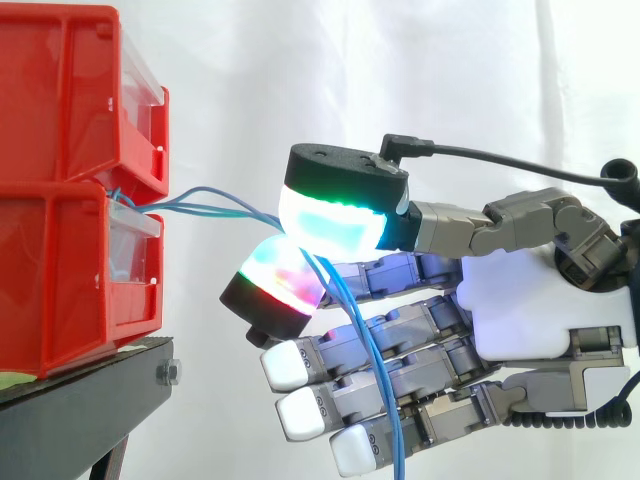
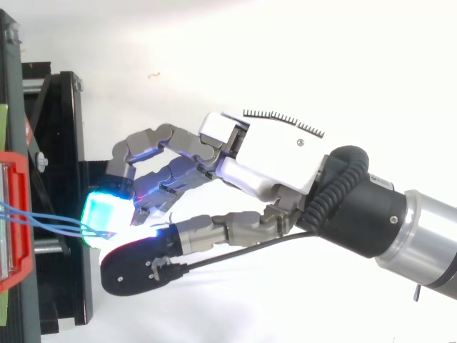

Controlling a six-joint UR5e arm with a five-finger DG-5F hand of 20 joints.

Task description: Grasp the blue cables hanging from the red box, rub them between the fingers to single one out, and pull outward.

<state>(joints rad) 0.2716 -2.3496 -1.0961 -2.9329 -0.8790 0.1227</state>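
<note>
Rub step in hand: the hand (image 1: 530, 310) pinches the blue cables (image 1: 215, 205) between two glowing pads (image 1: 335, 225), with the other fingers straight below. The cables run from the red box (image 1: 60, 290) to the pinch, and their ends hang down. Several strands look caught, so next the pads likely need to roll one free, then pull away from the box.

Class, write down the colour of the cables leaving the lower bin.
Blue; the cables show best in the side view.

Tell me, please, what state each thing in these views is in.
blue cables: pinched, running from the lower red bin to the hand, ends hanging down.
hand: shut on the cables between two glowing pads.
upper red bin: stacked on the lower one.
black stand: carrying both bins.
</note>
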